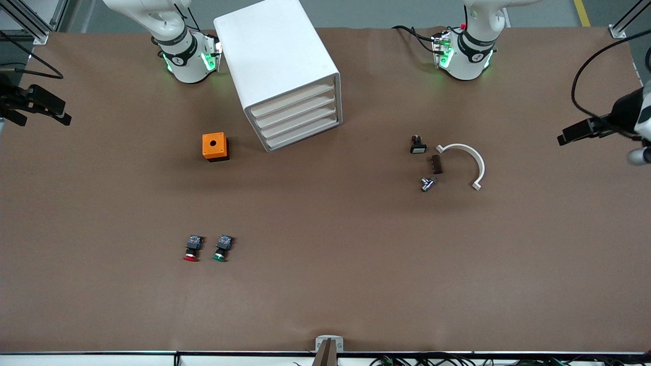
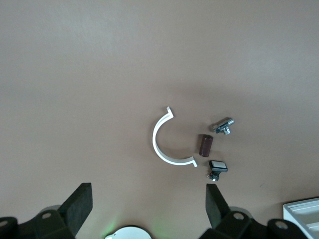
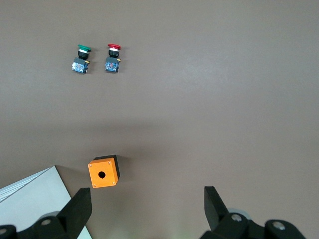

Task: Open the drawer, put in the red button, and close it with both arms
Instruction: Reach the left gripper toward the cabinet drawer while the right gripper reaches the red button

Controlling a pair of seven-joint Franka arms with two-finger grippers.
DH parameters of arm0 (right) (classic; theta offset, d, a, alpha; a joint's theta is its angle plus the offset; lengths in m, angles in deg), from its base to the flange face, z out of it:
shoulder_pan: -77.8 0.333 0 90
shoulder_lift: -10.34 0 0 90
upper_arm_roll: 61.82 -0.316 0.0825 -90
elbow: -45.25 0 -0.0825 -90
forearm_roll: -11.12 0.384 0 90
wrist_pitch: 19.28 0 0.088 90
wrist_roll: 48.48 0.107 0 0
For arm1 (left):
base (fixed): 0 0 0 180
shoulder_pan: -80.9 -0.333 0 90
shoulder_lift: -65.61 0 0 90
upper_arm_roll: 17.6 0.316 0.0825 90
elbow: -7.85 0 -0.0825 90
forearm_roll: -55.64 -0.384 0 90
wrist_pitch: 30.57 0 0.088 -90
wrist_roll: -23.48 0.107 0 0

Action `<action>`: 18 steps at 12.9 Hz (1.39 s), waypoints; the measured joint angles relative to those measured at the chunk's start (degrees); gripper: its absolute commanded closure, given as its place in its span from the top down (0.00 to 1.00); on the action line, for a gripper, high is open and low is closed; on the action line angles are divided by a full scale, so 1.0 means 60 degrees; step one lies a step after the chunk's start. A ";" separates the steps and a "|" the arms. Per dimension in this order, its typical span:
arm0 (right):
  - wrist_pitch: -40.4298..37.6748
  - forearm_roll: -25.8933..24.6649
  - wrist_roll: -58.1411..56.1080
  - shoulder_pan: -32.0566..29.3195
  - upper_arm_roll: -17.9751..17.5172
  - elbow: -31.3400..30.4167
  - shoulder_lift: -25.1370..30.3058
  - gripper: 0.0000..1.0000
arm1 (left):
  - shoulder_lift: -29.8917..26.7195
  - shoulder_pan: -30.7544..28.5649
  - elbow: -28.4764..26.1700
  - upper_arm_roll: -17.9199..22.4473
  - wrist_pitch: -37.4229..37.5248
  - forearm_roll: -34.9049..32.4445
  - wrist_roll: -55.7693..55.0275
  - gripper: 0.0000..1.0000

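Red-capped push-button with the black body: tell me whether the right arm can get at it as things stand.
Probably yes. The red-capped push-button lies in the open on the brown table, toward the right arm's end. Only the green-capped push-button sits close beside it, so the open right gripper needs care.

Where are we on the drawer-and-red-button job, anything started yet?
Nothing looks done. All four drawers in the cabinet are shut. The red button lies on the table beside the green button, nearer the camera than the orange box. Nothing in hand: left claw and right claw are open, empty, over the table. Opening, placing and closing remain.
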 measured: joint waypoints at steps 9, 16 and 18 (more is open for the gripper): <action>0.0073 0.0000 -0.0004 0.0008 -0.0044 0.0337 -0.0004 1.00 | 0.2891 0.0085 0.0033 -0.0075 -0.0039 0.0000 -0.0652 1.00; 0.0847 -0.0022 -0.0005 0.0009 -0.0043 0.0321 -0.1586 1.00 | 0.3721 0.2025 0.0096 -0.0193 -0.0033 0.0000 -0.4818 1.00; 0.1029 -0.0035 -0.0005 -0.0050 0.0021 0.0336 -0.2234 1.00 | 0.3987 0.2553 0.0248 -0.0210 -0.0034 0.0030 -0.5937 1.00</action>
